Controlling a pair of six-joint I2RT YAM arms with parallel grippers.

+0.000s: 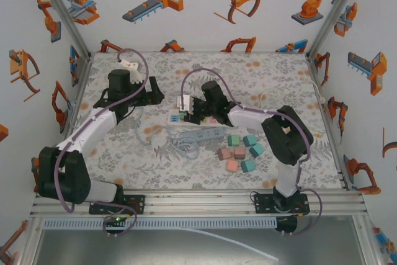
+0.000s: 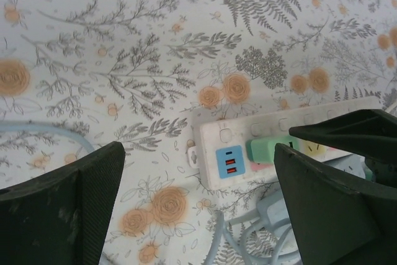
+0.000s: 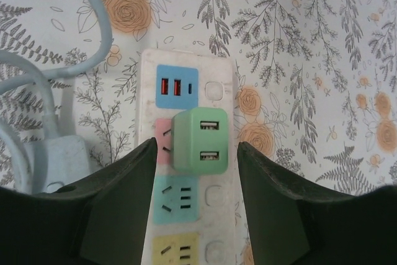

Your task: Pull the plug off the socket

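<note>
A green plug (image 3: 201,141) with two USB ports sits in the pink outlet of a white power strip (image 3: 217,91). In the right wrist view my right gripper (image 3: 197,147) is open, one finger on each side of the plug and a gap on both sides. From above, that gripper (image 1: 189,108) hangs over the strip's end (image 1: 175,116). My left gripper (image 2: 198,153) is open and holds nothing. It hovers beside the strip's USB end (image 2: 211,134), where the plug (image 2: 270,148) shows behind a dark finger. From above, the left gripper (image 1: 154,94) is left of the strip.
A light blue strip (image 1: 201,133) lies beside the white one, its coiled cable (image 1: 183,147) just in front. Several pink and teal blocks (image 1: 239,150) sit to the right. Patterned walls close in the floral table (image 1: 260,79) on three sides.
</note>
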